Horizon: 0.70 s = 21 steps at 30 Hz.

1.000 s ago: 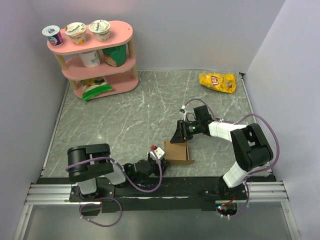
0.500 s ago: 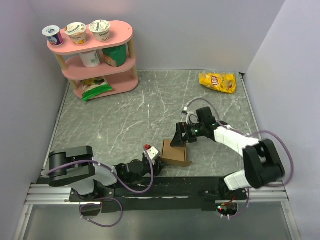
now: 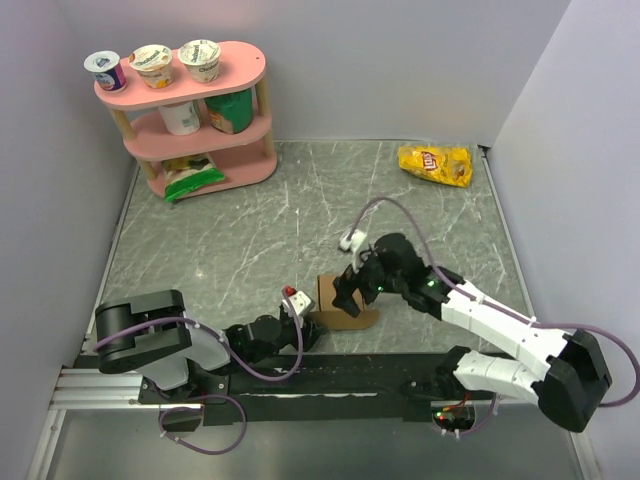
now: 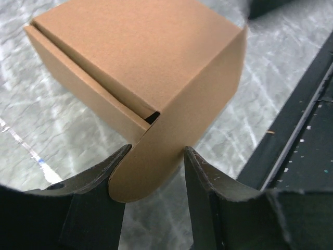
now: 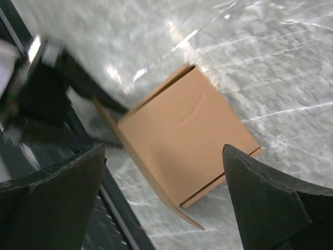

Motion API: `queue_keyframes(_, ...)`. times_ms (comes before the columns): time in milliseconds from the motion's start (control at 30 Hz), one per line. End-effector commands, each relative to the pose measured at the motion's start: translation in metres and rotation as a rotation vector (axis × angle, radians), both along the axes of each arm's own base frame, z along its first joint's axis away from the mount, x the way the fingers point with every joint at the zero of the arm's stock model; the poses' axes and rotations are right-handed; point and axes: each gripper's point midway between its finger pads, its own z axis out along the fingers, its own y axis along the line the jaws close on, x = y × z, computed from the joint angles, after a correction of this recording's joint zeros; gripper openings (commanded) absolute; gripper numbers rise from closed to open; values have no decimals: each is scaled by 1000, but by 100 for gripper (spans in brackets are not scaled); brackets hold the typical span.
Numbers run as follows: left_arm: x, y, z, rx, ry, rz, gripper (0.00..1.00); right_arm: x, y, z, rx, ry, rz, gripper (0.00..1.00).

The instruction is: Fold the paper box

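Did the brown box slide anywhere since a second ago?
Yes. The paper box slid a little to the left, farther from the yellow chip bag and toward the pink shelf's side of the table.

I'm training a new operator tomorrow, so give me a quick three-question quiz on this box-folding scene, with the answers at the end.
1. What sits between the fingers of the left gripper? A: a rounded flap of the paper box. B: the whole box. C: nothing.
2. True or false: the right gripper is clamped on the box.
3. Fill in: the yellow chip bag lies at the far ____ corner of the table.

Key
1. A.
2. False: its jaws stand wide open over the box.
3. right.
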Motion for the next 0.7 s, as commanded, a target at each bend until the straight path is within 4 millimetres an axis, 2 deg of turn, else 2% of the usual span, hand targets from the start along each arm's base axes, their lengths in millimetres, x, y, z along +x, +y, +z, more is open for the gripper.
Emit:
queue_keyframes(0,3,2,9,-77,27,-1,50,4,-3,-11,-173,-181,52,100)
queue_keyframes(33,4,3,8,-77,30,1,50,-3,-1,-14,-183,-214,92,100)
queue_keyframes(67,7,4,8,-81,32,10,50,0,4,-10,-169,-260,95,100)
queue_keyframes(133,8,5,9,-82,33,15,50,2,1,-15,-206,-324,111,100)
queue_keyframes(300,11,9,7,-93,46,28,49,2,11,-25,-267,-359,189,100)
queue_keyframes(433,11,9,5,-88,52,21,49,16,17,-34,-379,-448,201,100)
queue_keyframes(500,12,9,6,-92,51,19,49,20,25,-30,-384,-507,225,100)
queue_keyframes(667,10,10,4,-88,58,1,48,26,34,-38,-420,-543,276,100)
